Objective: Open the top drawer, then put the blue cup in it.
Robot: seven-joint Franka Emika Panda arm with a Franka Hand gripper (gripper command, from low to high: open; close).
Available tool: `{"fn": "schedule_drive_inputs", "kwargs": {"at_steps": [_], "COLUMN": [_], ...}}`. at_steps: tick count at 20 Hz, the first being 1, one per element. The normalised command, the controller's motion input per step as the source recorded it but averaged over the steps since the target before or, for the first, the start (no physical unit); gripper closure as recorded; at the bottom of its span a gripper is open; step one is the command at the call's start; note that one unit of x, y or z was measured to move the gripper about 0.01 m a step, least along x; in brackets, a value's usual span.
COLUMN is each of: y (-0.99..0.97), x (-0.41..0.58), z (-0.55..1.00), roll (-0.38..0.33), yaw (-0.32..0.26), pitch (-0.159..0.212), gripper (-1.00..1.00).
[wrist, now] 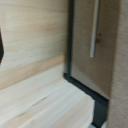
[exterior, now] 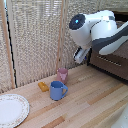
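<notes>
Nearby, glossy blue cup point(exterior: 57, 90) with loop handle on pale wooden table point(exterior: 90, 100), dark-brown top drawer point(wrist: 100, 45) with thin silver bar, jaws' opening impossible to tell.

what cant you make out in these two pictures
- Gripper: exterior view, hanging below the arm; open or shut unknown.
- Top drawer: exterior view, partly covered by the arm, cut off at the right edge.
- Handle: wrist view, blurred, cut off at the top edge.
- Orange thing beside the blue cup: too small to identify.

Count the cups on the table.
2. The blue cup stands mid-table beside a small orange object; the pink cup stands just behind it, nearer the screen. None seem hidden.
</notes>
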Motion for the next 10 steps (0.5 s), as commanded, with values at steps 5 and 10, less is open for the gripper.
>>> {"fn": "schedule_drive_inputs", "kwargs": {"at_steps": [5,10], "y": [0.34,0.34], "x": [0.125,0.135], "z": [0.04,0.06], "roll": [0.344,0.336], "yaw": [-0.162,-0.162], "pitch": [0.068,0.075], "gripper": [-1.00,-1.00]}}
